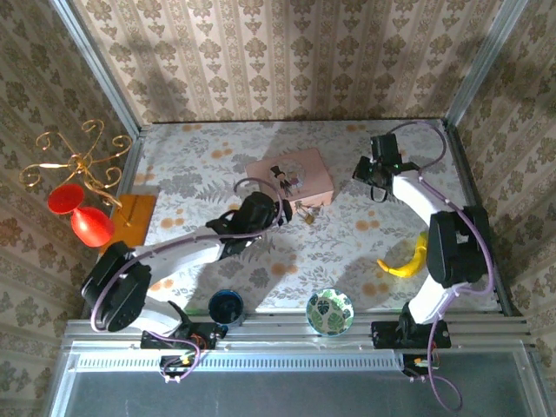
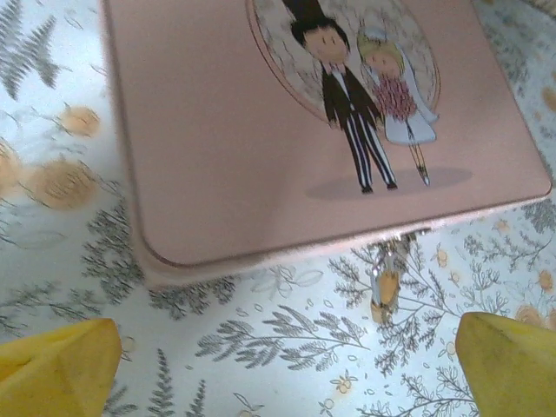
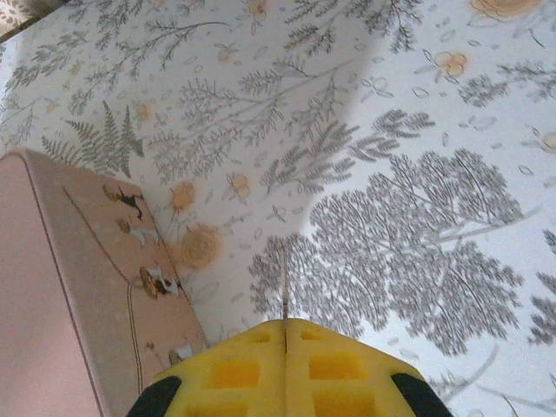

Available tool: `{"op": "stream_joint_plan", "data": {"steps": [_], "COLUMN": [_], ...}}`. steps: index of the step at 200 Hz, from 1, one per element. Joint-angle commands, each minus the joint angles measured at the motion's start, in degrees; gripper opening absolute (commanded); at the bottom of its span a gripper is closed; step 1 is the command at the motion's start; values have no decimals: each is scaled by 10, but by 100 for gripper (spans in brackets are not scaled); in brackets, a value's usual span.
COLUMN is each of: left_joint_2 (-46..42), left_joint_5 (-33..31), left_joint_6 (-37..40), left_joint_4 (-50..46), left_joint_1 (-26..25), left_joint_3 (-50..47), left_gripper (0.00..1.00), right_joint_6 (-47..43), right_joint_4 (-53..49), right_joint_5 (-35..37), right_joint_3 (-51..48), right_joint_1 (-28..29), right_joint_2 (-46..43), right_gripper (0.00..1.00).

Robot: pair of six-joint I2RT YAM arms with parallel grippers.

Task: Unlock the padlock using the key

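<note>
A pink box (image 1: 291, 178) with a cartoon bride and groom on its lid (image 2: 261, 130) lies at mid-table. The tiny brass-and-silver padlock (image 2: 385, 291) hangs at the box's front edge and rests on the cloth (image 1: 307, 215). My left gripper (image 2: 282, 373) is open just in front of it, yellow fingertips (image 2: 52, 365) wide apart, nothing between them; from above it (image 1: 281, 209) sits left of the padlock. My right gripper (image 3: 285, 323) is shut, a thin metal key blade (image 3: 284, 282) sticking out between its pads. It (image 1: 365, 172) hovers right of the box (image 3: 69, 287).
A banana (image 1: 404, 261) lies by the right arm. A green patterned bowl (image 1: 330, 311) and a blue cup (image 1: 226, 306) stand at the near edge. A red goblet (image 1: 82, 213), an orange board (image 1: 130, 217) and a gold wire stand (image 1: 74, 161) are at the left.
</note>
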Motion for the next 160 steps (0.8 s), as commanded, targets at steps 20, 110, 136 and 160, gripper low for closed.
{"op": "stream_joint_plan", "data": {"steps": [20, 110, 136, 160], "left_joint_2": [88, 211, 239, 257], "left_joint_5": [-33, 44, 74, 89], "left_joint_6": [-31, -17, -21, -11], "left_joint_4": [12, 74, 97, 91], "left_joint_1": [-57, -67, -59, -52], "left_joint_3": [69, 116, 124, 140], "left_gripper": [95, 73, 67, 65], "right_joint_6": [-6, 17, 17, 18], "right_joint_4": [-17, -27, -40, -49], "right_joint_5": [16, -25, -24, -23], "right_joint_3": [-69, -172, -175, -178], "right_joint_1": [2, -22, -23, -24], "right_joint_2": [-82, -270, -300, -323], "right_gripper": [0, 0, 0, 0]}}
